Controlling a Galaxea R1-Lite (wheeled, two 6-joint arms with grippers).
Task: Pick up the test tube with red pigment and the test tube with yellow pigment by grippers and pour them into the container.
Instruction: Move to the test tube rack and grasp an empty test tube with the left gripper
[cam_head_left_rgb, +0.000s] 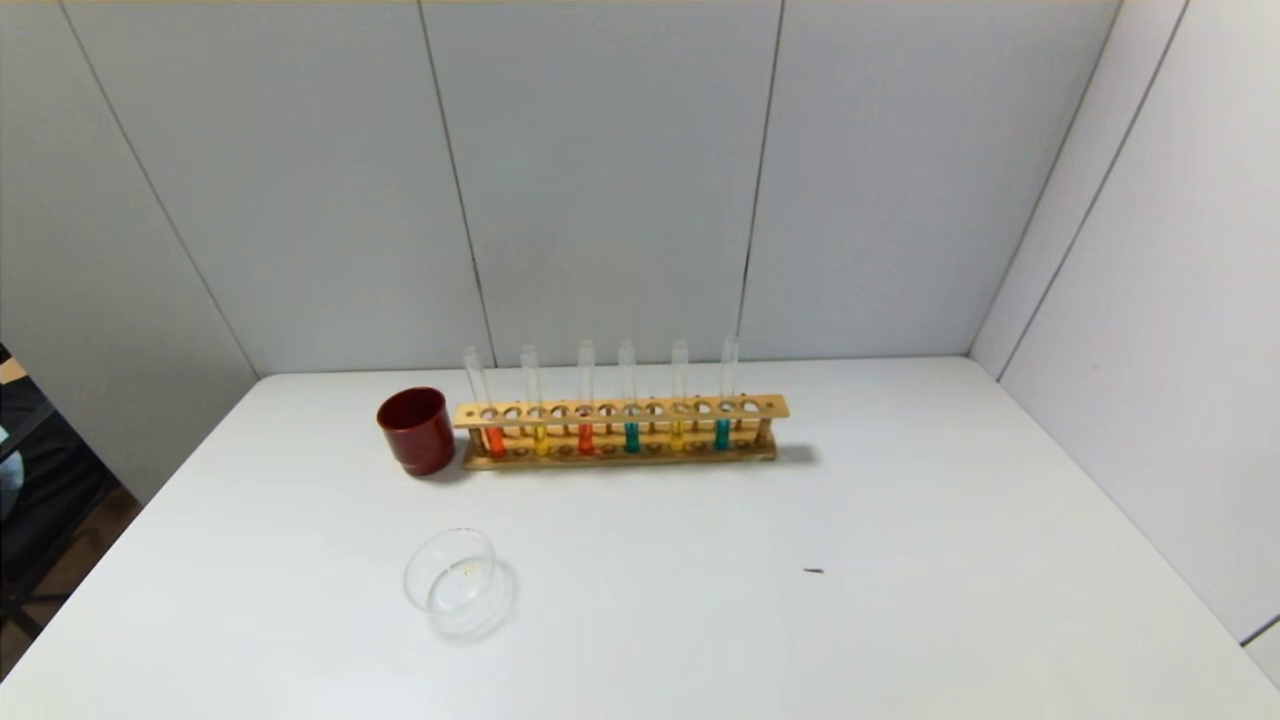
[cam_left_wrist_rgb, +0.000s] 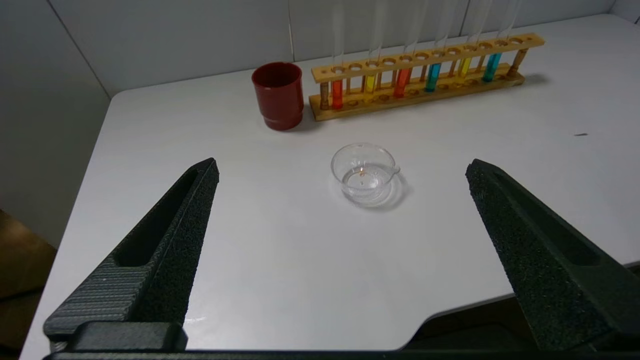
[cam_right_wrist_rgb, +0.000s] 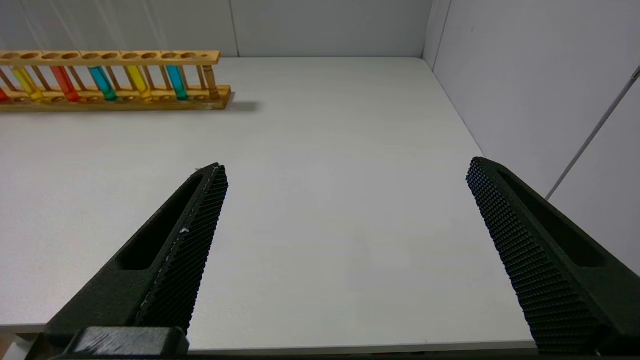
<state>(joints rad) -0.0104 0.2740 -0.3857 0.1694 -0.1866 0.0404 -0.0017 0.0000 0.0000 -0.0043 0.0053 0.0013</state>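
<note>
Both the left gripper (cam_left_wrist_rgb: 342, 167) and the right gripper (cam_right_wrist_rgb: 345, 170) hung spread wide and empty above the table (cam_head_left_rgb: 900, 560), well short of the rack (cam_head_left_rgb: 620, 430).

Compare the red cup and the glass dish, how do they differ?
The cup is opaque dark red; the dish is clear glass. The cup is taller and narrower; the dish is low-walled. The cup stands against the rack's left end; the dish sits apart, nearer the robot. Both are round and upright.

A dark red cup (cam_head_left_rgb: 416, 430) stands on the white table (cam_head_left_rgb: 900, 600), touching a wooden rack (cam_head_left_rgb: 620, 432) holding tubes of red, yellow and teal liquid (cam_head_left_rgb: 631, 400).
</note>
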